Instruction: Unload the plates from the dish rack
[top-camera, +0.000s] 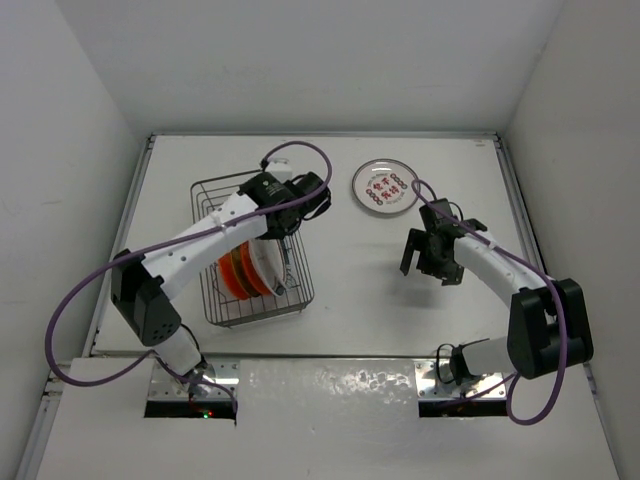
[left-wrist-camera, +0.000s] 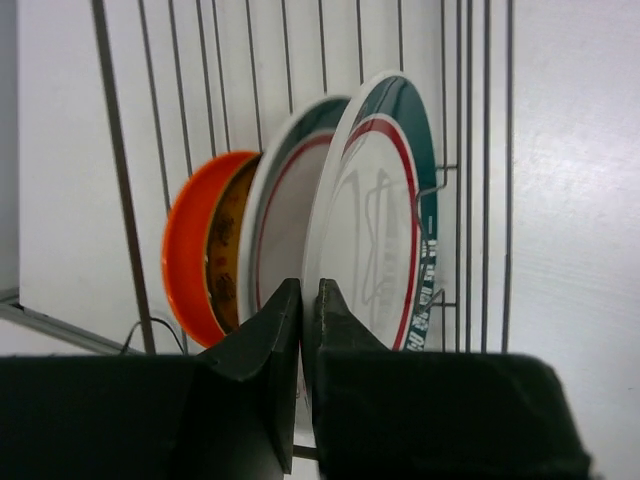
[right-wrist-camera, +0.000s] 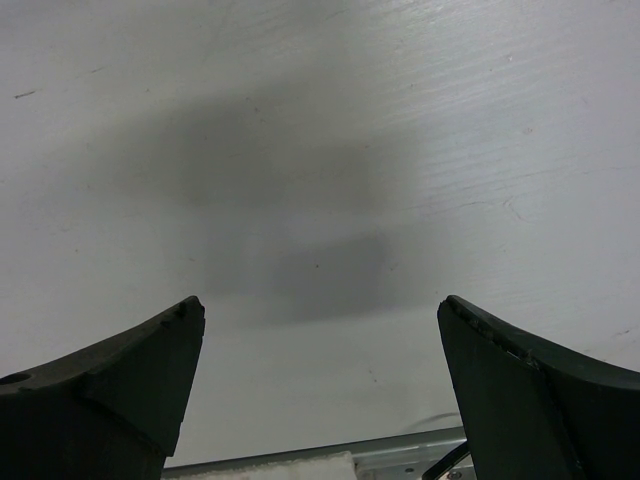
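The grey wire dish rack (top-camera: 212, 300) stands left of centre and holds several upright plates. In the left wrist view the nearest is a white plate with a green and red rim (left-wrist-camera: 372, 230). Behind it stand a second white plate of the same kind (left-wrist-camera: 285, 215) and an orange plate (left-wrist-camera: 185, 260). My left gripper (left-wrist-camera: 310, 292) reaches into the rack from above and is shut on the near rim of the nearest white plate. My right gripper (top-camera: 427, 266) hovers open over bare table (right-wrist-camera: 320, 120) with nothing between its fingers.
A white plate with red motifs (top-camera: 385, 187) lies flat on the table behind the right arm, right of the rack. White walls enclose the table on three sides. The rack's wires (left-wrist-camera: 468, 150) stand close beside the held plate.
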